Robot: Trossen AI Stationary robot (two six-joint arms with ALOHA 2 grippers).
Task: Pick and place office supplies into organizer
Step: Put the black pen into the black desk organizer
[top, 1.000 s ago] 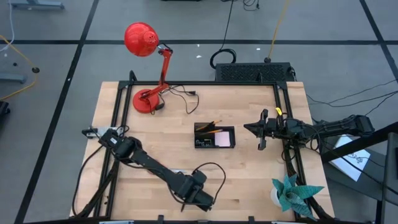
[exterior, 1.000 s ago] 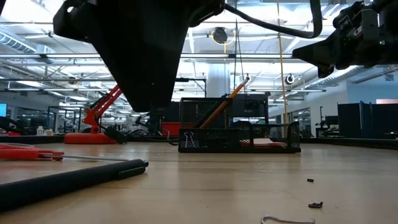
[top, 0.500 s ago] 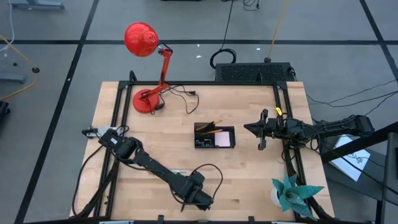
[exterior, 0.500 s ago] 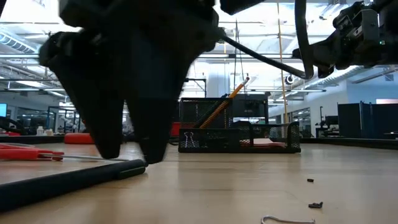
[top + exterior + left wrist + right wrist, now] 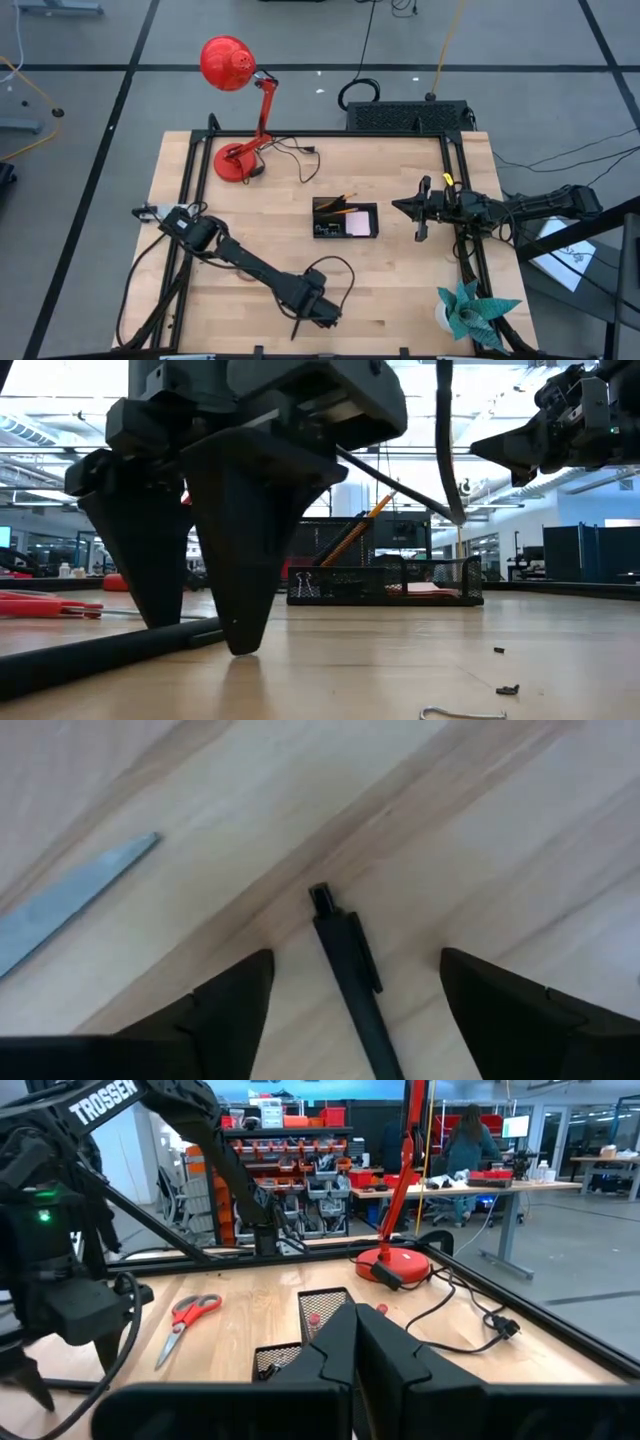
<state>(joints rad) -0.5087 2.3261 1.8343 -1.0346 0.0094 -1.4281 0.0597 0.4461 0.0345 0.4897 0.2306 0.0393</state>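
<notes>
The left gripper (image 5: 355, 990) stands low over the pale wooden table (image 5: 400, 290), its two dark fingers (image 5: 245, 560) spread wide with their tips at or just above the wood. Between them lies a slim black pen (image 5: 350, 975), roughly midway between the two pads; that spacing reads as a straddle set up so that closing would pinch the barrel from both sides. The pen is not yet held: in the left wrist view there is bare wood on either side of it. Just beyond one finger the grey metal blade of the red-handled scissors (image 5: 70, 905) lies flat, apart from the pen and outside the fingers' span, so a closing grip should not catch it.

The small black mesh organizer tray (image 5: 345, 219) sits well apart from these fingers, near the table's middle, with an orange pencil (image 5: 355, 530) leaning upright in its taller compartment and a pale pink sticky-note pad (image 5: 359, 221) lying in its flat section. Tiny black clips (image 5: 508, 688) lie loose on the near wood.

The right gripper (image 5: 421, 208) waits raised above the table beside the organizer, its fingers pressed together and holding nothing, probably parked to leave the tray's approach free.
</notes>
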